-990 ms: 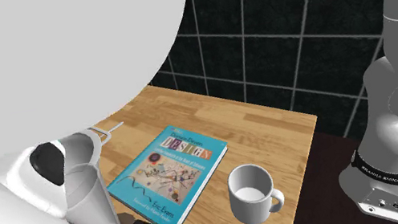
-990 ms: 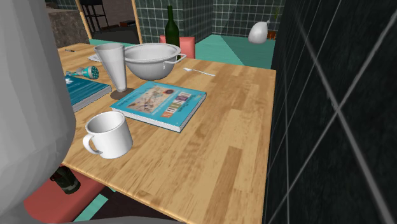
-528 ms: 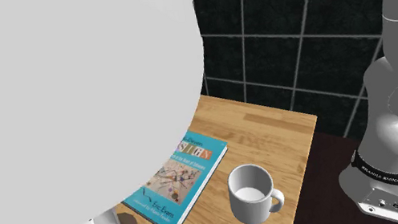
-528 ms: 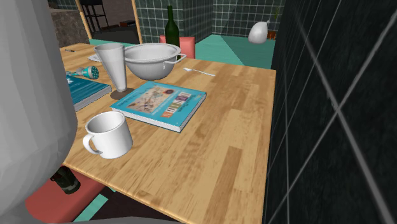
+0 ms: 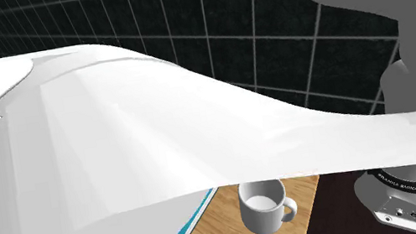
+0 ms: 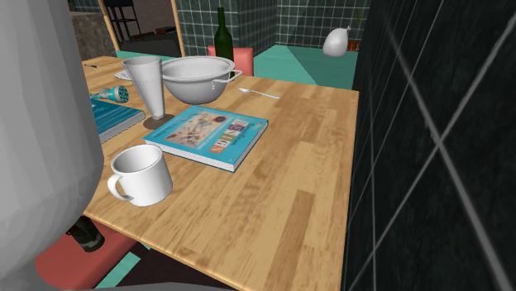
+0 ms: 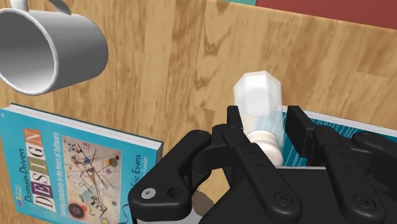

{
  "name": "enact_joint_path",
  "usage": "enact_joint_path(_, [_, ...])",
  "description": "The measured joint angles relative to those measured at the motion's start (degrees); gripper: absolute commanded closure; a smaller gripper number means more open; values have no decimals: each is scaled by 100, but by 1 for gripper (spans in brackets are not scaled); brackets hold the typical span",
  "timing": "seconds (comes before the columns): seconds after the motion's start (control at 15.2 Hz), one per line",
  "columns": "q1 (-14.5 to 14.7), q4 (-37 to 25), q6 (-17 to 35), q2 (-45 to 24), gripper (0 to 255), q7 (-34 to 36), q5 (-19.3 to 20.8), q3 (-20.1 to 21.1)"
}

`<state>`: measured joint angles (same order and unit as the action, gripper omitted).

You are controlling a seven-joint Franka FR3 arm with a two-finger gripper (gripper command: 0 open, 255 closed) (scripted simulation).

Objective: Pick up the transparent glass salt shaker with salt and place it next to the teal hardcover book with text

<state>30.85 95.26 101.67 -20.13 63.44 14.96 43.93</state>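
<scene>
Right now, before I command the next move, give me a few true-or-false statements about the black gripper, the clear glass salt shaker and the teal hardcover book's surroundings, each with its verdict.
1. The black two-finger gripper is shut on the clear glass salt shaker. True.
2. The teal hardcover book titled "Design" lies open. False: it lies closed, flat on the wooden table.
3. The white mug stands upright on the table. True.
4. The dark green bottle lies on its side beside the mug. False: it stands upright beyond the white bowl.
</scene>
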Motion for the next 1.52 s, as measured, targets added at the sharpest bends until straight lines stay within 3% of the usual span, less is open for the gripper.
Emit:
enact_joint_path(0.73, [59,531,752,-311,255,184,254,-123])
enact_joint_path(1.12, [66,559,811,-350,255,196,284,-140])
enact_joint_path(1.19, [66,559,812,-350,0,196,285,-140])
enact_joint_path(1.52, [66,558,812,-351,0,196,285,-140])
